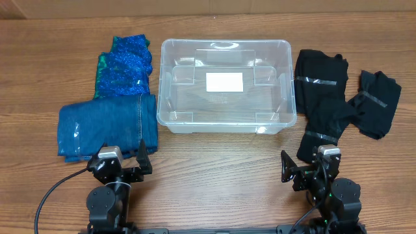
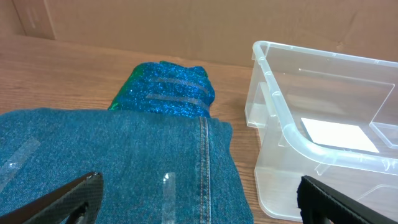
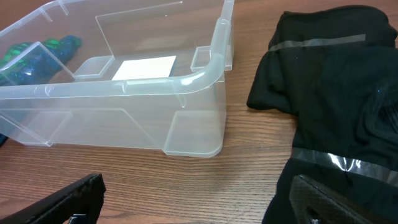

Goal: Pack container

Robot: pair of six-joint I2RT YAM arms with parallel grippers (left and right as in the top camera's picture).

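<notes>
The clear plastic container point(image 1: 225, 84) stands empty at the table's middle back, with a white label on its bottom; it also shows in the left wrist view point(image 2: 323, 143) and the right wrist view point(image 3: 124, 106). Folded blue jeans point(image 1: 107, 129) lie left of it, a sparkly blue-green garment point(image 1: 125, 68) behind them. Black folded garments point(image 1: 322, 91) lie to its right. My left gripper point(image 1: 123, 166) is open and empty at the near edge, over the jeans' edge point(image 2: 137, 168). My right gripper point(image 1: 311, 170) is open and empty, next to the black cloth point(image 3: 336, 124).
A second black garment point(image 1: 377, 101) lies at the far right. Clear tape strips cross the jeans and the black clothes. The wooden table point(image 1: 214, 175) runs between the two grippers. A cardboard wall point(image 2: 186, 25) stands behind the table.
</notes>
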